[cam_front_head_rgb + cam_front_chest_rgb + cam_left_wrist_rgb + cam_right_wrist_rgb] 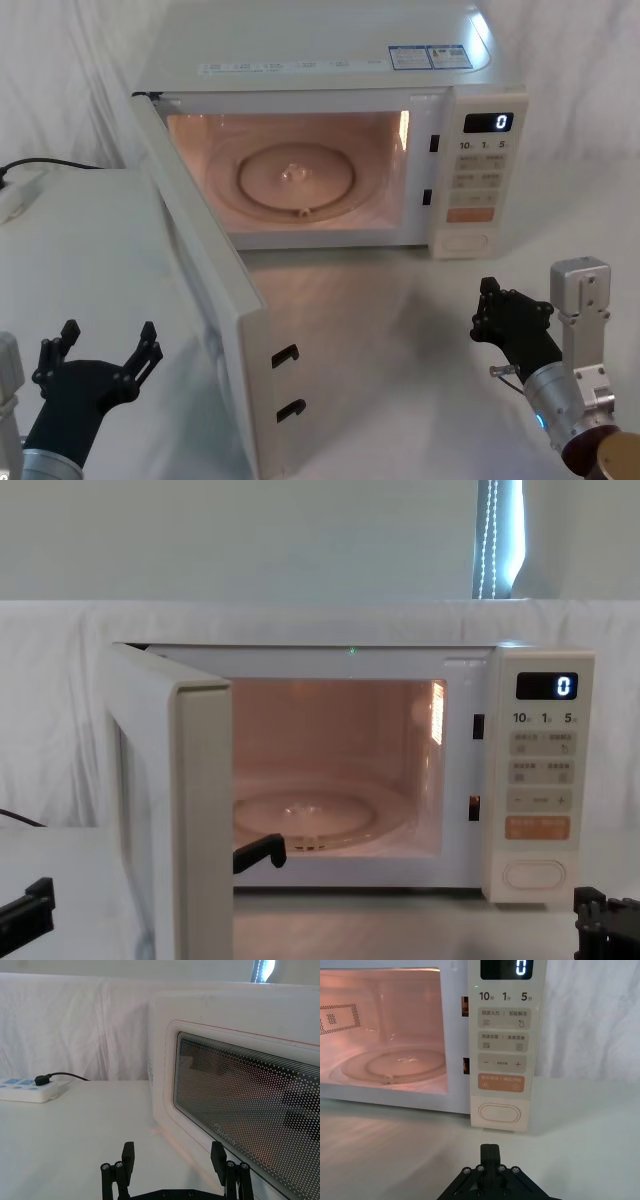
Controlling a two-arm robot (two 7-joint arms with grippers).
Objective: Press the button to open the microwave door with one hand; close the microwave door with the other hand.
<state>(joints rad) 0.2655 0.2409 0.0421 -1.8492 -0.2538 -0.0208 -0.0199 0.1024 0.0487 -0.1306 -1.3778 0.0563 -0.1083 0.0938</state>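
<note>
The door (205, 290) is standing wide open, swung out from the left side of the microwave (330, 60) toward the robot, with its two latch hooks pointing right at its free edge. The cavity is lit and the turntable (296, 175) is showing inside. The display (488, 122) is reading 0. Judging from this, the first step, pressing to release the door, is complete.

The button (498, 1113) is sitting at the foot of the control panel, on the right end of the microwave, directly below the orange key (502, 1082). Nothing is touching it.

The right pincer (487, 312) is hanging in front of the microwave's right end, level with the button but well apart from it. Its fingers are pressed together and holding nothing, a posture suited to poking.

The left pincer (105, 345) is hovering over the tabletop (90, 250) to the left of the microwave, just outside the door's outer face. Its fingers (128, 1152) are spread wide and empty, and the door window (250, 1095) is lying just beside them without contact.

What is remaining is the closing step: the left pincer appears to be positioned to push the door's outer face back toward the microwave until the hooks are engaging.
</note>
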